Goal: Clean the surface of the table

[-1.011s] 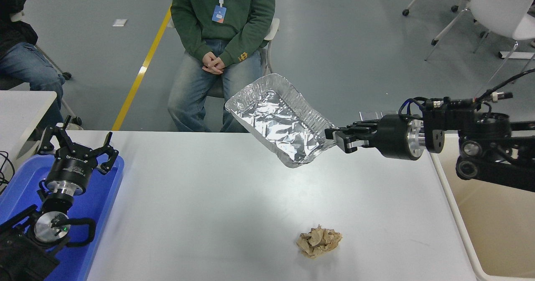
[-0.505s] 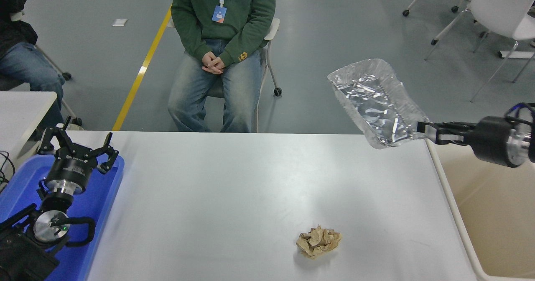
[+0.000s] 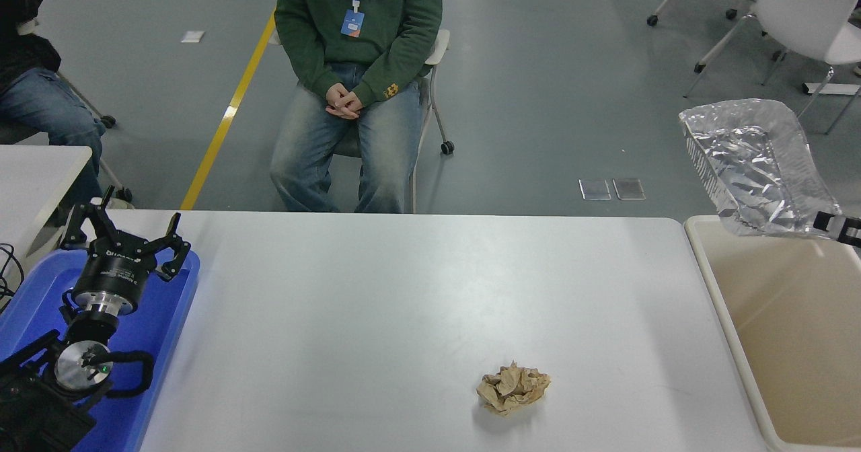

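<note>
The white-grey table surface [image 3: 377,304] fills the middle of the head view. A crumpled brown paper ball [image 3: 513,388] lies on it near the front, right of centre. My right gripper [image 3: 834,223] shows only as fingertips at the right edge, shut on the corner of a crinkled silver foil tray [image 3: 753,163]. It holds the tray tilted in the air above the far end of a beige bin [image 3: 787,324]. My left gripper [image 3: 124,233] is parked open and empty over a blue tray [image 3: 168,317] at the lower left.
The beige bin stands against the table's right edge. A person in a green hoodie [image 3: 360,28] sits at the far side with clasped hands. Another person [image 3: 40,95] sits at the upper left by a small white table [image 3: 33,176]. White chairs [image 3: 800,15] stand at the upper right.
My right arm has swung right with the foil tray, from above the table's far right part to over the beige bin, and has mostly left the picture. The left arm has not moved.
</note>
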Action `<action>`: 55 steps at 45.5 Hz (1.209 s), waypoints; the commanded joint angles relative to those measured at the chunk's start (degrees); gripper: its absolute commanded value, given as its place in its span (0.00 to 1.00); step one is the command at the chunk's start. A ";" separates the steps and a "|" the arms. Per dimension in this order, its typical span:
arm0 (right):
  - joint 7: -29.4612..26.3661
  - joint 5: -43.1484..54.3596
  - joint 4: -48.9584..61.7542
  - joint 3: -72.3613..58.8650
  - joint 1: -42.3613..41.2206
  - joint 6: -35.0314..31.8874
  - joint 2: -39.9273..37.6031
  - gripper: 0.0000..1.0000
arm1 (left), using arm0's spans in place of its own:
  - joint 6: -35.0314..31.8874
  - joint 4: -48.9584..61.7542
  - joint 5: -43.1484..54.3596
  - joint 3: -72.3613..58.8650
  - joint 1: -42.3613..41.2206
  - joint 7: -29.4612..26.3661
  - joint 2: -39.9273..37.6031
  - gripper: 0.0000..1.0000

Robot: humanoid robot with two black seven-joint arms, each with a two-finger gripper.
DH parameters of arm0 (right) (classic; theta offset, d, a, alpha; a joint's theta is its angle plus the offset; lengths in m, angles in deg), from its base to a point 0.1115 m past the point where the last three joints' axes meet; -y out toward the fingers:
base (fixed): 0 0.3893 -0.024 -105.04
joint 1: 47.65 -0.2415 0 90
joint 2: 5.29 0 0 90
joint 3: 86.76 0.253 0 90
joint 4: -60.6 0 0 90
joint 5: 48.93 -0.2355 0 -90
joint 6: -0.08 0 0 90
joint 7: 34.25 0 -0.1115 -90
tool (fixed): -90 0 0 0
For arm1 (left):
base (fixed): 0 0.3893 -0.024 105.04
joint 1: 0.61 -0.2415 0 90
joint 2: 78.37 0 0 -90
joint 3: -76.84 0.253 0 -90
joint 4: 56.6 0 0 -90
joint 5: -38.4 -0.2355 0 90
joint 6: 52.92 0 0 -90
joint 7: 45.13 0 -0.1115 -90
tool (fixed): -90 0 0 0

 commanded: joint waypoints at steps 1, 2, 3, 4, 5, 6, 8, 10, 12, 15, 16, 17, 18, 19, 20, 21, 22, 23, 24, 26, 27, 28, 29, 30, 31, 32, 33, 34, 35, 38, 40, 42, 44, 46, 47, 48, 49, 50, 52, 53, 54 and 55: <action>1.63 -1.79 6.12 0.09 5.69 1.91 1.45 0.00 | -0.02 0.00 0.00 0.00 0.00 0.00 0.00 1.00; 1.72 -1.79 7.17 0.10 6.31 2.17 1.97 0.00 | -0.02 0.00 0.00 0.00 0.00 0.00 0.00 1.00; 1.80 -1.71 8.22 0.18 7.01 2.35 2.41 0.00 | -0.02 0.00 0.00 0.00 0.00 0.00 0.00 1.00; 1.98 -1.71 9.28 0.18 7.54 2.61 2.94 0.00 | -0.02 0.00 0.00 0.00 0.00 0.00 0.00 1.00; 2.15 -1.71 10.33 0.18 8.16 2.70 3.38 0.00 | -0.02 0.00 0.00 0.00 0.00 0.00 0.00 1.00; 2.59 -1.71 11.30 0.18 8.60 2.70 3.91 0.00 | -0.02 0.00 0.00 0.00 0.00 0.00 0.00 1.00; 3.64 -1.71 13.41 0.10 9.56 2.88 4.96 0.00 | -0.02 0.00 0.00 0.00 0.00 0.00 0.00 1.00; 4.70 -1.71 15.69 0.10 10.79 3.14 6.28 0.00 | -0.02 0.00 0.00 0.00 0.00 0.00 0.00 1.00; 5.58 -1.71 17.89 0.18 12.29 3.41 7.77 0.00 | -0.02 0.00 0.00 0.00 0.00 0.00 0.00 1.00; 6.90 -1.62 21.14 0.18 15.27 4.46 10.14 0.00 | -0.02 0.00 0.00 0.00 0.00 0.00 0.00 1.00; 7.34 -1.53 22.37 0.18 16.24 4.90 11.02 0.00 | -0.02 0.00 0.00 0.00 0.00 0.00 0.00 1.00; 7.86 -1.53 23.69 0.18 17.29 5.42 11.90 0.00 | -0.02 0.00 0.00 0.00 0.00 0.00 0.00 1.00; 8.30 -1.44 24.92 0.18 18.35 6.04 12.61 0.00 | -0.02 0.00 0.00 0.00 0.00 0.00 0.00 1.00; 8.74 -1.44 26.24 0.18 19.31 6.74 13.31 0.00 | -0.02 0.00 0.00 0.00 0.00 0.00 0.00 1.00; 9.10 -1.44 27.47 0.18 20.19 7.27 13.92 0.00 | -0.02 0.00 0.00 0.00 0.00 0.00 0.00 1.00; 9.53 -1.36 28.87 0.10 21.07 7.71 14.54 0.00 | -0.02 0.00 0.00 0.00 0.00 0.00 0.00 1.00; 9.89 -1.27 30.19 0.01 21.86 8.06 15.33 0.00 | -0.02 0.00 0.00 0.00 0.00 0.00 0.00 1.00; 10.24 -1.18 31.42 0.01 22.48 8.24 16.21 0.00 | -0.02 0.00 0.00 0.00 0.00 0.00 0.00 1.00; 10.68 -1.18 32.83 -0.08 23.10 8.50 17.17 0.00 | -0.02 0.00 0.00 0.00 0.00 0.00 0.00 1.00; 11.47 -1.18 35.55 -0.26 24.15 8.59 19.20 0.00 | -0.02 0.00 0.00 0.00 0.00 0.00 0.00 1.00; 11.73 -1.18 36.78 -0.26 24.59 8.68 19.99 0.00 | -0.02 0.00 0.00 0.00 0.00 0.00 0.00 1.00; 12.00 -1.18 38.02 -0.34 25.03 8.77 20.78 0.00 | -0.02 0.00 0.00 0.00 0.00 0.00 0.00 1.00; 12.26 -1.18 39.33 -0.69 25.38 8.94 21.31 0.00 | -0.02 0.00 0.00 0.00 0.00 0.00 0.00 1.00; 12.44 -1.18 40.56 -0.78 25.82 8.94 21.92 0.00 | -0.02 0.00 0.00 0.00 0.00 0.00 0.00 1.00; 12.61 -1.18 41.79 -0.78 26.35 9.03 22.62 0.00 | -0.02 0.00 0.00 0.00 0.00 0.00 0.00 1.00; 12.79 -1.18 43.02 -0.78 26.88 9.03 23.33 0.00 | -0.02 0.00 0.00 0.00 0.00 0.00 0.00 1.00; 12.79 -1.18 44.43 -0.87 27.40 8.95 24.12 0.00 | -0.02 0.00 0.00 0.00 0.00 0.00 0.00 1.00; 12.88 -1.18 45.92 -0.87 27.93 9.03 25.00 0.00 | -0.02 0.00 0.00 0.00 0.00 0.00 0.00 1.00; 12.97 -1.18 47.50 -0.96 28.55 8.95 25.96 0.00 | -0.02 0.00 0.00 0.00 0.00 0.00 0.00 1.00; 13.58 -1.18 52.86 -1.05 30.48 8.94 28.69 0.00 | -0.02 0.00 0.00 0.00 0.00 0.00 0.00 1.00; 14.02 -1.18 56.90 -1.13 31.80 8.77 30.79 0.00 | -0.02 0.00 0.00 0.00 0.00 0.00 0.00 1.00; 14.28 -1.27 61.38 -1.22 33.12 8.68 33.25 0.00 | -0.02 0.00 0.00 0.00 0.00 0.00 0.00 1.00; 14.72 -1.27 66.66 -1.31 34.79 8.59 36.07 0.00 | -0.02 0.00 0.00 0.00 0.00 0.00 0.00 1.00; 15.34 -1.35 70.09 -1.31 35.84 8.42 38.09 0.00 | -0.02 0.00 0.00 0.00 0.00 0.00 0.00 1.00; 15.60 -1.53 71.24 -1.22 36.20 8.33 38.88 0.00 | -0.02 0.00 0.00 0.00 0.00 0.00 0.00 1.00; 15.78 -1.53 72.38 -1.31 36.55 8.33 39.67 0.00 | -0.02 0.00 0.00 0.00 0.00 0.00 0.00 1.00; 15.87 -1.44 73.44 -1.40 36.72 8.33 40.20 0.00 | -0.02 0.00 0.00 0.00 0.00 0.00 0.00 1.00; 15.87 -1.44 74.14 -1.57 36.81 8.33 40.73 0.00 | -0.02 0.00 0.00 0.00 0.00 0.00 0.00 1.00; 15.87 -1.44 75.29 -2.45 37.08 8.33 41.52 0.00 | -0.02 0.00 0.00 0.00 0.00 0.00 0.00 1.00; 15.78 -1.53 75.90 -3.15 37.08 8.33 41.79 0.00 | -0.02 0.00 0.00 0.00 0.00 0.00 0.00 1.00; 15.69 -1.62 76.43 -3.77 37.08 8.42 41.97 0.00 | -0.02 0.00 0.00 0.00 0.00 0.00 0.00 1.00; 15.60 -1.71 77.04 -4.38 37.08 8.50 42.32 0.00 | -0.02 0.00 0.00 0.00 0.00 0.00 0.00 1.00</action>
